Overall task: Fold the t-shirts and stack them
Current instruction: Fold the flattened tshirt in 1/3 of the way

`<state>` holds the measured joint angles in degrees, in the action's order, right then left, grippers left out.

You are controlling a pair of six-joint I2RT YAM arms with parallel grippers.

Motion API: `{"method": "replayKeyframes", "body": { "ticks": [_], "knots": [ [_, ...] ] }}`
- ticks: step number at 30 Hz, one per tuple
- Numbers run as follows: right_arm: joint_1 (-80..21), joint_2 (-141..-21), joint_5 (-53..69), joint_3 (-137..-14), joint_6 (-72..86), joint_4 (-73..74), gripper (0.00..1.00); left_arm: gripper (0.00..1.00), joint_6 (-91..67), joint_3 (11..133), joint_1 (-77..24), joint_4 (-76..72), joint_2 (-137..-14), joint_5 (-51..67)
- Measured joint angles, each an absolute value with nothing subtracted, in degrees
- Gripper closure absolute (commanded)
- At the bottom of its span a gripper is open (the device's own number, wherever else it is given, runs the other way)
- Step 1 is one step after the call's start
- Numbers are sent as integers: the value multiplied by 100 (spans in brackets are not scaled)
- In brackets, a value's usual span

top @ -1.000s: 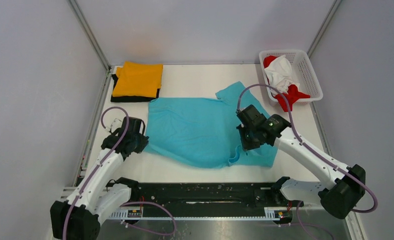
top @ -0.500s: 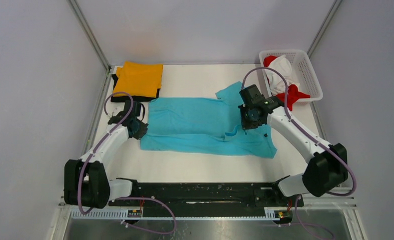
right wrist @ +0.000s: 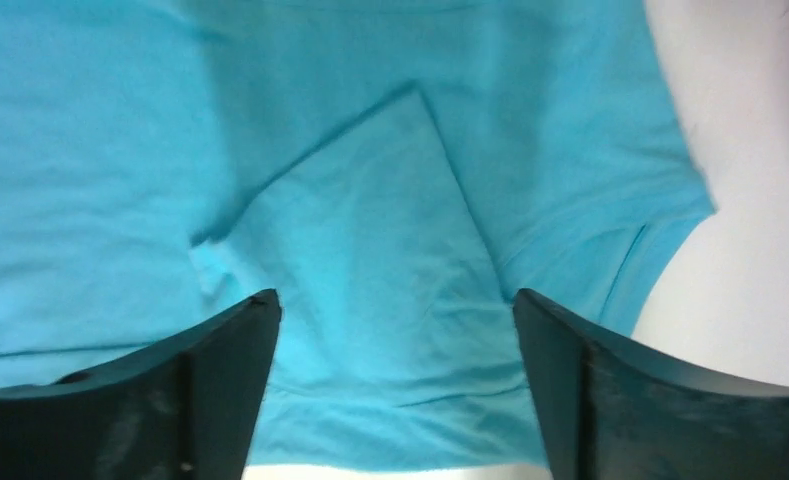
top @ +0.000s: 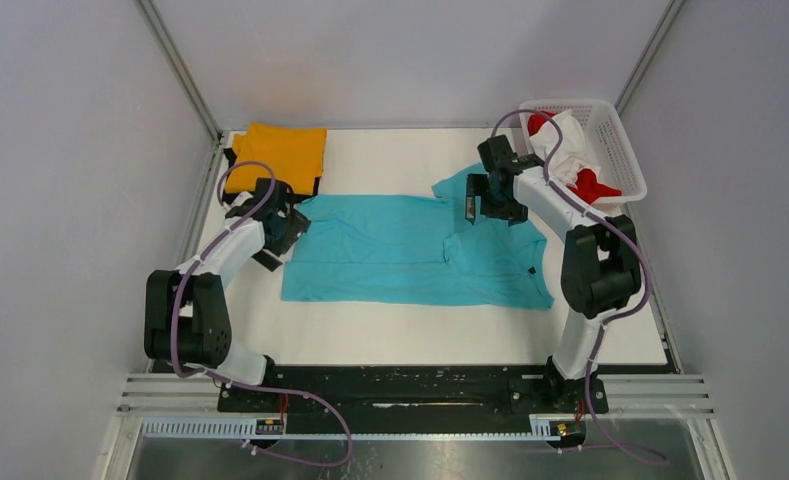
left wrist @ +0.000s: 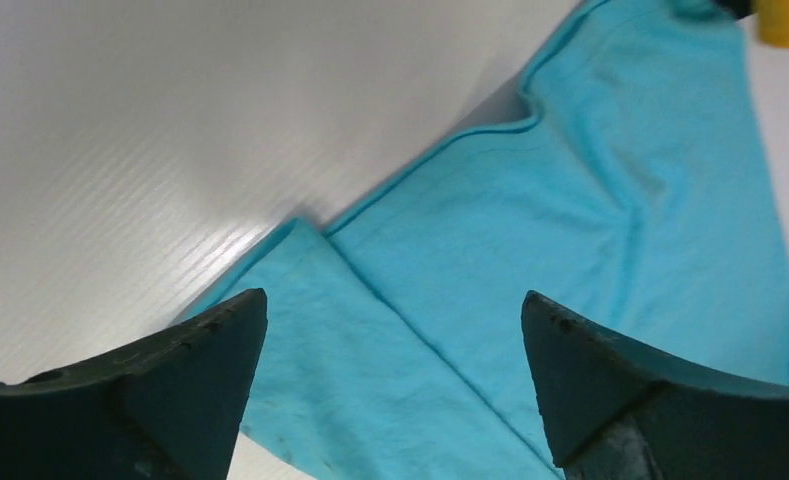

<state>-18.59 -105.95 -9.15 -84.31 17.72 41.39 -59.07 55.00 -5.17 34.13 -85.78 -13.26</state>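
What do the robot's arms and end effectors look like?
Both the left arm and right arm have white tubular links joined by bulky black joint housings. A purple cable loops along each. The left end effector and right end effector are black, with two broad, wedge-shaped dark fingers.

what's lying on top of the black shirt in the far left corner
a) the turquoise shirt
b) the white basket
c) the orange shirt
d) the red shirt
c: the folded orange shirt lies on the black shirt, whose dark edge shows along its left side.
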Motion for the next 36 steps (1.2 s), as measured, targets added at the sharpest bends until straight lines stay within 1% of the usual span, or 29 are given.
{"method": "replayKeyframes", "body": {
  "ticks": [4, 8, 11, 18, 22, 25, 30, 36],
  "knots": [
    [-1802, -10541, -961, -8394, 1774, 3920, 0, 1, -5734, 5706, -517, 3339, -8523, -1160],
    [-1798, -9782, -578, -7426, 1855, 3485, 0, 1, -5588, 5625, -561, 3105, -8405, -714],
    [-1835, -9236, 207, -6499, 2093, 2974, 1, 1, -5509, 5496, -740, 2797, -8453, -268],
    [-2320, -9478, 937, -6042, 2366, 2495, 1, 1, -5295, 5524, -1022, 2364, -9489, 301],
    [-2386, -9487, 1090, -5704, 2410, 2314, 1, 1, -5218, 5533, -1013, 2145, -9588, 445],
    [-2383, -9424, 1173, -5365, 2447, 2191, 1, 1, -5201, 5282, -1022, 1894, -9419, 482],
    [-2440, -8851, 1306, -4700, 2517, 1876, 1, 1, -5177, 4652, -1039, 1643, -8873, 495],
    [-2764, -7714, 1319, -3726, 2801, 2062, 0, 1, -5229, 3859, -1140, 1643, -8027, 543]
  ]
}}
